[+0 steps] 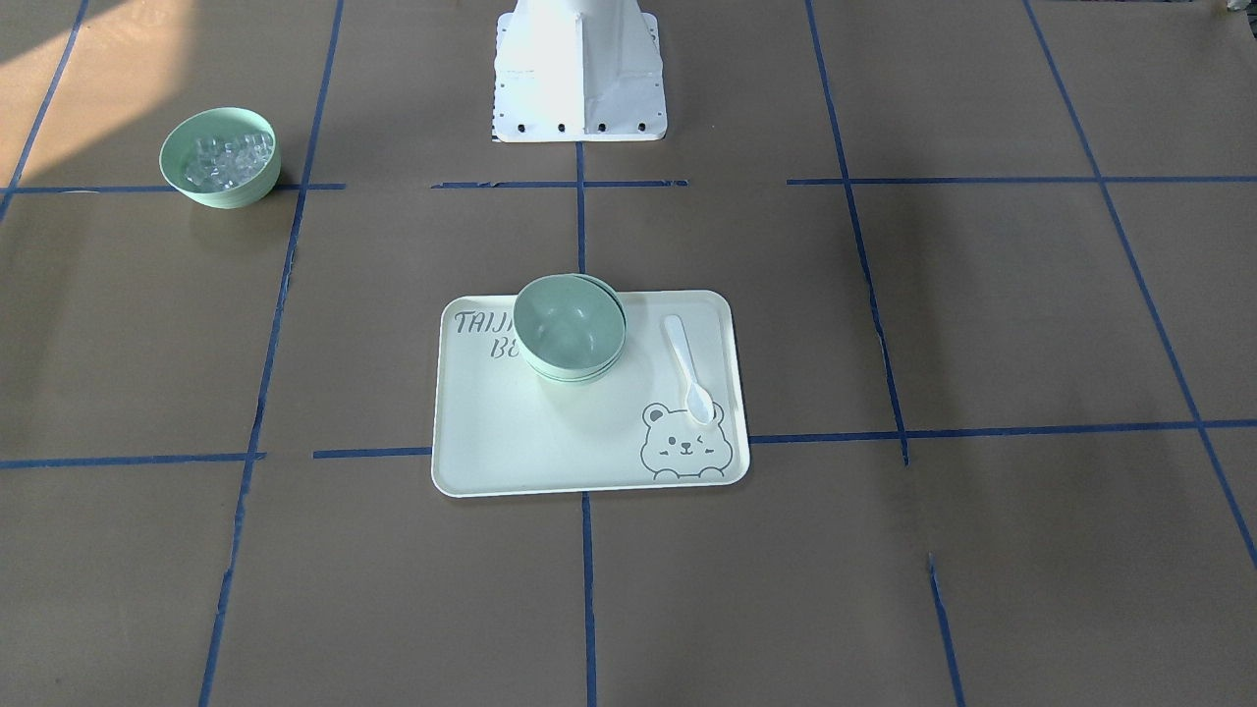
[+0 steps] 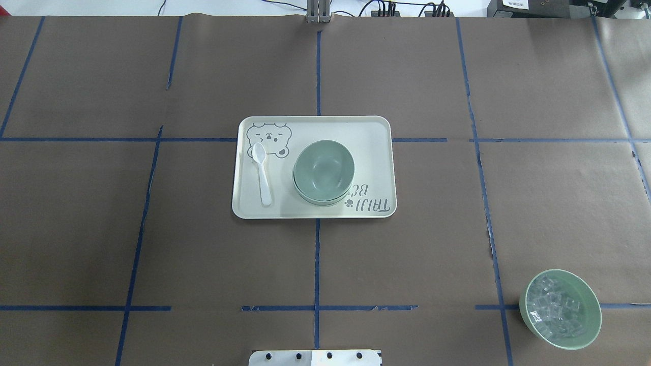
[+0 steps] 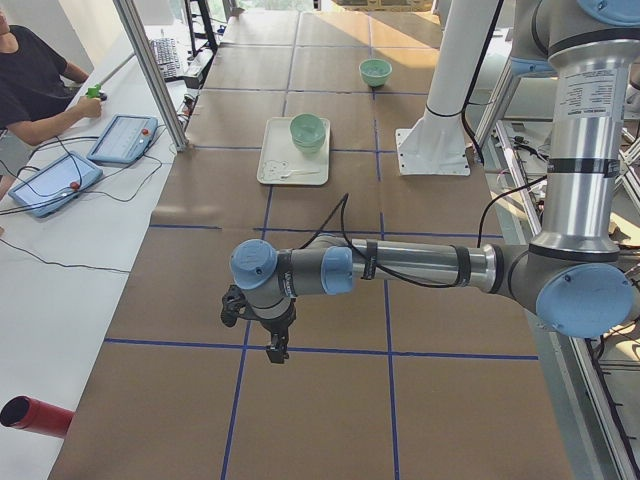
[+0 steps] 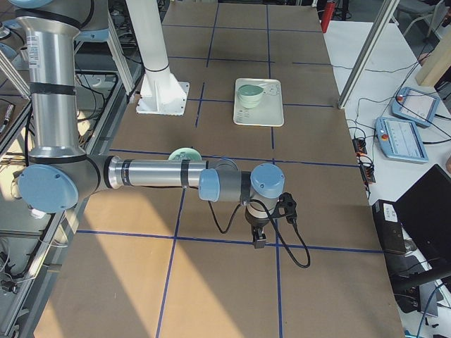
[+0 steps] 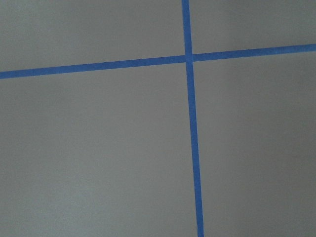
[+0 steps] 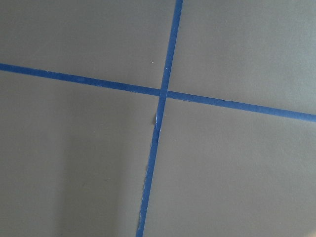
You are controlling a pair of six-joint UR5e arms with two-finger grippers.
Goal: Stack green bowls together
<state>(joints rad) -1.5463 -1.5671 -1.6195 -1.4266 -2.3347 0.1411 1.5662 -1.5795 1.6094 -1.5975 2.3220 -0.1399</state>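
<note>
The green bowls (image 1: 570, 324) sit nested in one stack on the pale bear tray (image 1: 550, 442) at the table's middle; the stack also shows in the overhead view (image 2: 324, 170). My left gripper (image 3: 277, 350) shows only in the exterior left view, hanging over bare paper far from the tray. My right gripper (image 4: 258, 243) shows only in the exterior right view, also over bare paper far from the tray. I cannot tell whether either is open or shut. Both wrist views show only brown paper and blue tape.
A white spoon (image 1: 687, 368) lies on the tray beside the stack. A like green bowl with clear cubes (image 2: 560, 309) stands near the robot's right. The white robot base (image 1: 577, 69) is at the table edge. An operator (image 3: 30, 80) sits at a side table.
</note>
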